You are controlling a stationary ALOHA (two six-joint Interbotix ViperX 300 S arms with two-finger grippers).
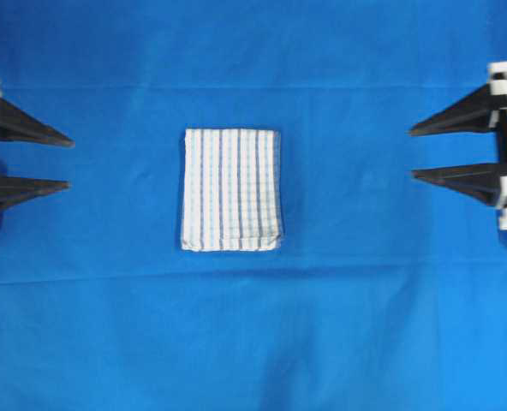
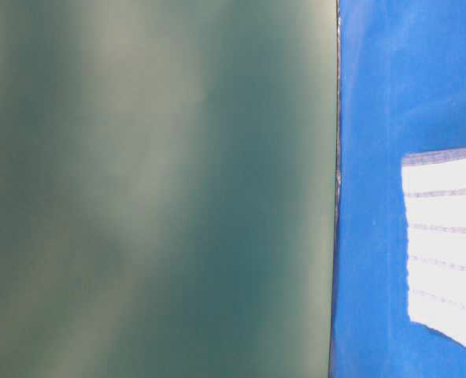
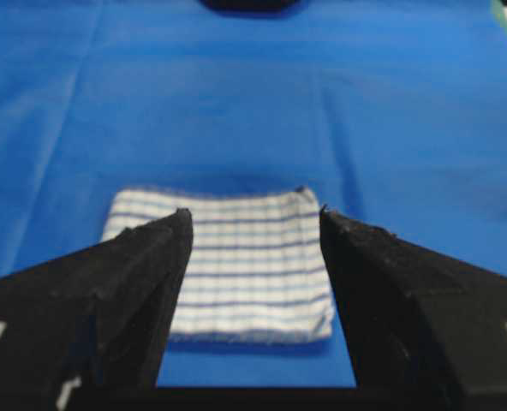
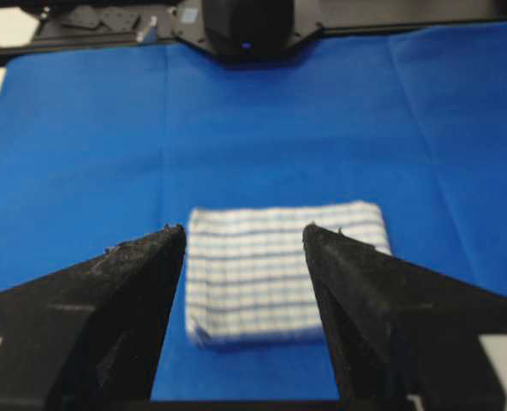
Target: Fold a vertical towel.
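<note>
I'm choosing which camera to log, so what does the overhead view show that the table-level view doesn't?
Only the overhead view shows the whole towel folded into a compact rectangle, plus the left gripper and right gripper, both open and well clear of it. Only the table-level view shows a blurred grey-green surface filling its left side. Both show the striped towel on the blue cloth.

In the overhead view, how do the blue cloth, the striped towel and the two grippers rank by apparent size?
1. Blue cloth, fills the view.
2. Striped towel.
3. Left gripper and right gripper: both open, cut off by the frame edges, look alike, so unranked.
</note>
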